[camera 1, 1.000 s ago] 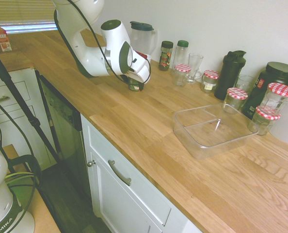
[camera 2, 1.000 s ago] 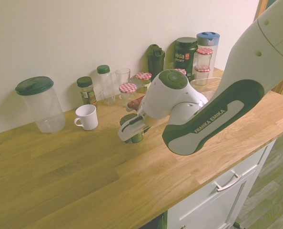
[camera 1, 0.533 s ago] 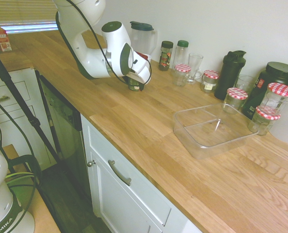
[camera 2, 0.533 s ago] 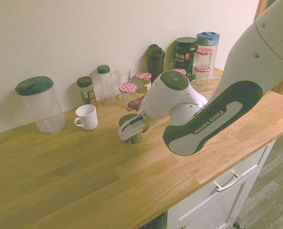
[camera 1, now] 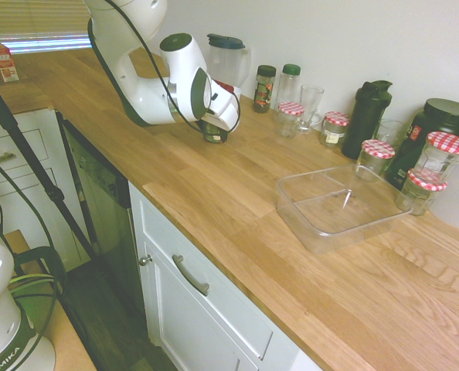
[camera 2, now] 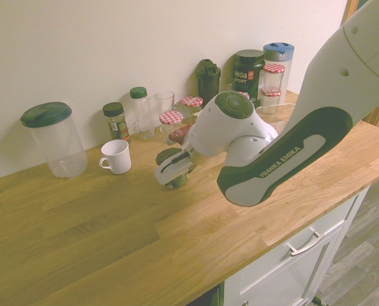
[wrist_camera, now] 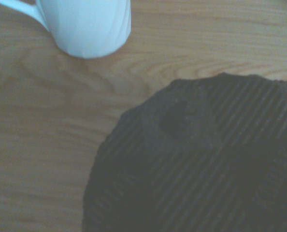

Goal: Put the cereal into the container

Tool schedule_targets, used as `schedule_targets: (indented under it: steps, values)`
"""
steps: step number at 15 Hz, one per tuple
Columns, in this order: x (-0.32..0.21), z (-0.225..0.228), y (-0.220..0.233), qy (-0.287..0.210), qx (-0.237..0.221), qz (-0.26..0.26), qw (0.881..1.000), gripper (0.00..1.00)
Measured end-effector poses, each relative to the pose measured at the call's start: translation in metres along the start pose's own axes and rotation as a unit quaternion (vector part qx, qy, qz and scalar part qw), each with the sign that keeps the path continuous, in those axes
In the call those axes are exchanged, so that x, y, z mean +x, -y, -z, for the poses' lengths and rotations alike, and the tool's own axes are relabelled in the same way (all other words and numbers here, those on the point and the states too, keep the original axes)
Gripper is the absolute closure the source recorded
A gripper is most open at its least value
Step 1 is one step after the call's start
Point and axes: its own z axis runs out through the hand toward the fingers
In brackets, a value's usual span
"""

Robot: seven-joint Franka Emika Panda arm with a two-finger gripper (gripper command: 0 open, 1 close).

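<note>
Slightly shifted together since the earlier frame are the gripper (camera 1: 220, 130) and the Kodiak cereal jar (camera 1: 214, 134). In the first exterior view, the gripper has its fingers closed on the jar, over the far stretch of the wooden counter (camera 1: 206, 182). Well apart from it, nearer the camera, sits the shallow clear container (camera 1: 320, 233). Behind the container stand a dark shaker bottle (camera 1: 366, 116) and glass jars with red-and-white checkered lids, one pair stacked.

In the second exterior view, the fingers pinch the cereal jar from its sides; whether its base touches the wood cannot be told. A white mug (camera 2: 118, 157) stands near it, between the jar and a tall clear canister with a green lid (camera 2: 65, 143). The arm partly hides the clear container.

In the wrist view, a dark, ridged lid (wrist_camera: 201, 164) printed KODIAK fills much of the picture, blurred, with the mug just beyond its edge.
</note>
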Motion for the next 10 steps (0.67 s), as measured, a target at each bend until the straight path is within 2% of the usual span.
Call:
schedule_targets:
  steps: [3, 5, 10]
  values:
    - [0.042, 0.035, -0.001, -0.037, 0.006, -0.022, 0.999, 1.00]
    - [0.084, 0.062, -0.023, -0.069, -0.004, -0.052, 0.996, 1.00]
    - [0.182, 0.109, -0.138, -0.146, -0.044, -0.132, 0.979, 1.00]
